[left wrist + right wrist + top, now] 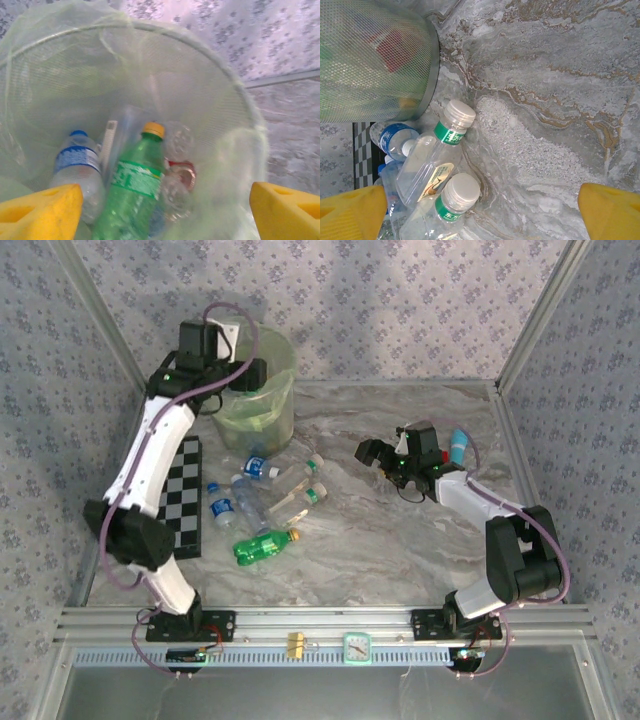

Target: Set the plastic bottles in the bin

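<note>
The bin (262, 400) stands at the back left, lined with a pale green bag. My left gripper (243, 376) hangs over its rim, open and empty (165, 222). Inside the bin lie a green bottle with a yellow cap (132, 182), a clear bottle with a blue label (76, 165) and a crushed clear one (177, 182). Several clear bottles (268, 490) and one green bottle (262, 545) lie on the table in front of the bin. My right gripper (380, 453) is open (480, 222) to the right of that pile, facing two grey-capped clear bottles (432, 160).
A checkerboard mat (186, 495) lies left of the pile, partly under the left arm. A cyan-and-white tube (458, 445) rests behind the right gripper. The bin's mesh wall (375, 60) rises close to the nearest bottles. Marble tabletop (380, 540) stretches between the arms.
</note>
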`<action>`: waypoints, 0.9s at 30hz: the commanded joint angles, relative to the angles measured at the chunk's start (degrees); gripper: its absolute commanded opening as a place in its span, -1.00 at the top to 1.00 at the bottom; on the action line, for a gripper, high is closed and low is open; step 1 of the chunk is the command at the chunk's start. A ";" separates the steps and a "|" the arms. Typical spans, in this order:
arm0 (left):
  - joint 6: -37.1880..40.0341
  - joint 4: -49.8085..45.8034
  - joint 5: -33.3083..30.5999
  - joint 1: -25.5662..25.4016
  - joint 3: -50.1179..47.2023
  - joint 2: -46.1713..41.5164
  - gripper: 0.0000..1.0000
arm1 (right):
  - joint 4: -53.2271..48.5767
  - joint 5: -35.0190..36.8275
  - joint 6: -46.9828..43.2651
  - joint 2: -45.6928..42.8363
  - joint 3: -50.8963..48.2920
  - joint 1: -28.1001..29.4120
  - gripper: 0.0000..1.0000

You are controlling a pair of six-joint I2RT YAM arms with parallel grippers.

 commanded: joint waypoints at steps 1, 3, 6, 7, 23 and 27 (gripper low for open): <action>-3.58 6.97 1.34 -0.93 -9.09 -8.09 -0.78 | 1.93 -0.08 -0.34 -1.11 -0.73 0.73 -1.00; -6.67 11.45 2.46 -1.18 -18.34 -13.04 -0.86 | 2.75 0.16 -0.35 -0.70 -0.69 1.36 -0.99; -11.56 17.32 3.78 -1.76 -31.36 -20.11 -1.00 | 4.40 0.28 -0.04 0.19 -0.59 2.73 -1.00; -12.86 18.22 3.47 -2.12 -35.00 -22.27 -1.00 | 5.34 0.15 0.26 0.55 -0.57 3.14 -1.00; -26.43 11.41 -0.43 -12.10 -67.09 -36.34 -1.00 | 17.67 -4.03 6.87 9.30 0.05 7.26 -0.99; -26.47 7.49 -2.56 -16.25 -69.03 -38.03 -1.00 | 16.98 -4.40 6.63 9.64 0.47 7.22 -1.00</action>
